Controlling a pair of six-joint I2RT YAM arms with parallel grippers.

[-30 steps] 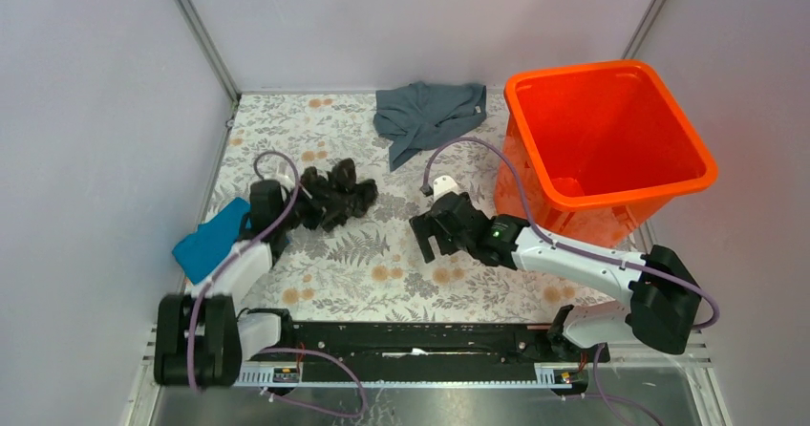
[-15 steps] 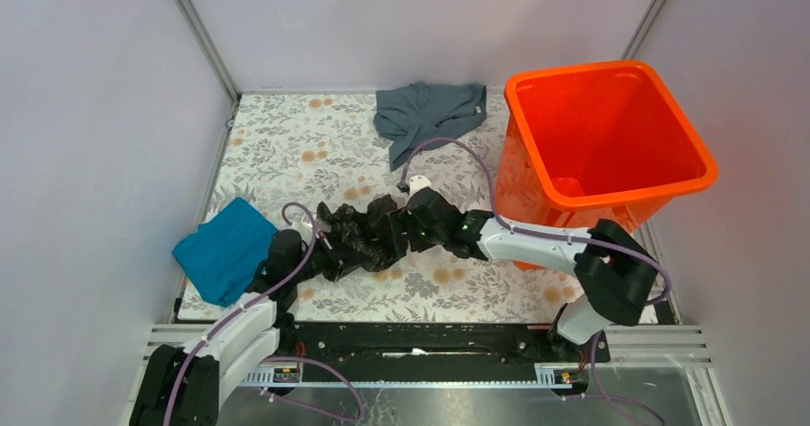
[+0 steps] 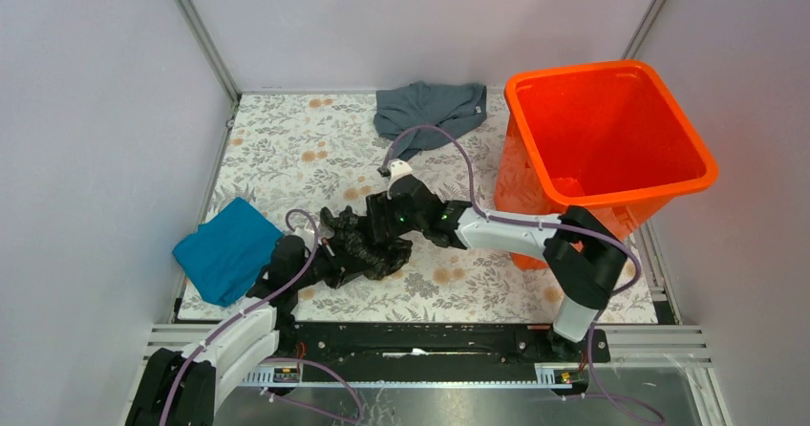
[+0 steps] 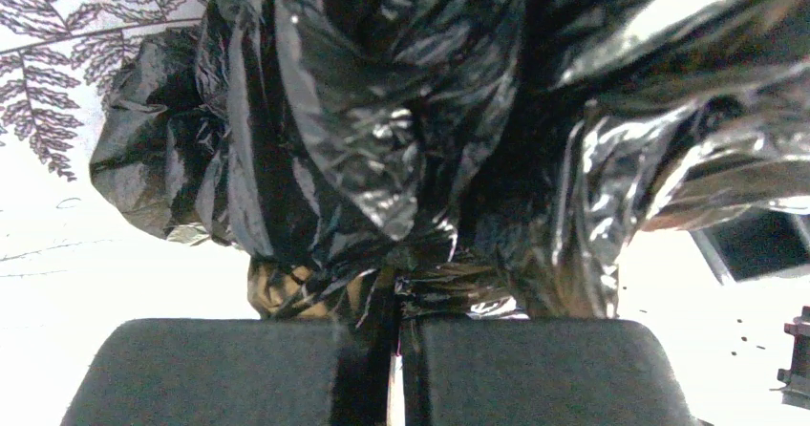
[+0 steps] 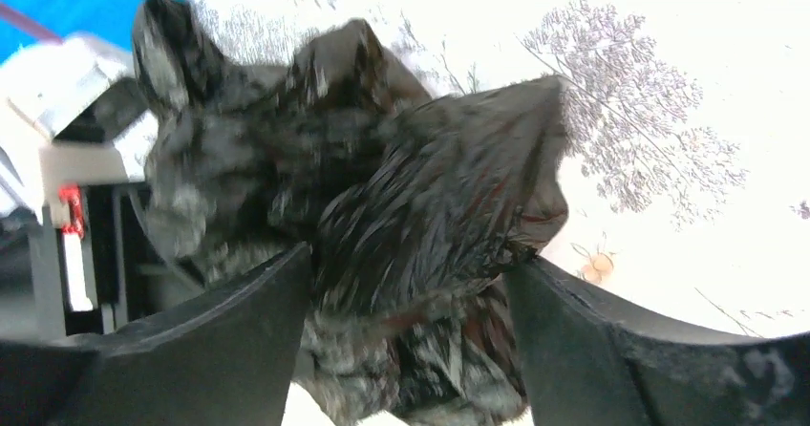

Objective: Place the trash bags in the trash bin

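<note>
The crumpled glossy black trash bag (image 3: 368, 246) lies on the floral table near the front centre. My left gripper (image 3: 323, 252) is shut on the bag's left end; in the left wrist view its pads (image 4: 239, 369) pinch a brownish stretched fold of the bag (image 4: 382, 139). My right gripper (image 3: 384, 227) reaches in from the right with its jaws wide apart, and the bag (image 5: 420, 206) fills the space between the fingers (image 5: 239, 340). The orange trash bin (image 3: 669, 182) stands upright at the back right, with nothing visible inside.
A grey-blue cloth (image 3: 428, 111) lies at the back centre beside the bin. A teal-blue cloth (image 3: 224, 249) lies at the left edge, close to my left arm. Walls enclose the table on the left, back and right.
My left gripper dragged the bag from the left toward the front centre. My right gripper moved left from mid-table onto the bag's right side.
</note>
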